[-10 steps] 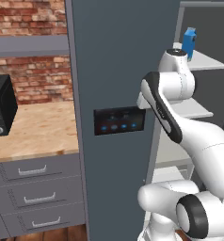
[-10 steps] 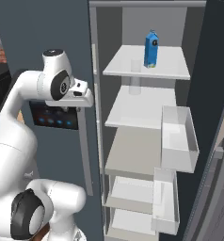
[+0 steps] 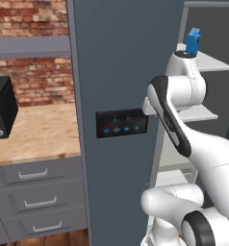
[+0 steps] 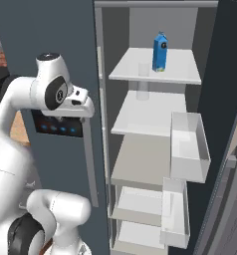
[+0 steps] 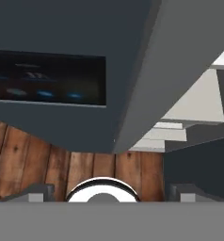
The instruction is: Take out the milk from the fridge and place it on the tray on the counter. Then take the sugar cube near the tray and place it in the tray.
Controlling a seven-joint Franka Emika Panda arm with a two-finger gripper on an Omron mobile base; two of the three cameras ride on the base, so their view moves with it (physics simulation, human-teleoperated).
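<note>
A light wooden butcher-block counter runs left of the tall dark grey-blue fridge, where the white arm's two-finger gripper hangs with jaws apart, holding nothing. The small light-blue gabled milk carton stands upright near the top shelf's middle; likely light, rigid and smooth, best pinched across its flat sides.

We see a matt dark fridge, smooth white shelves, and a wooden counter.
</note>
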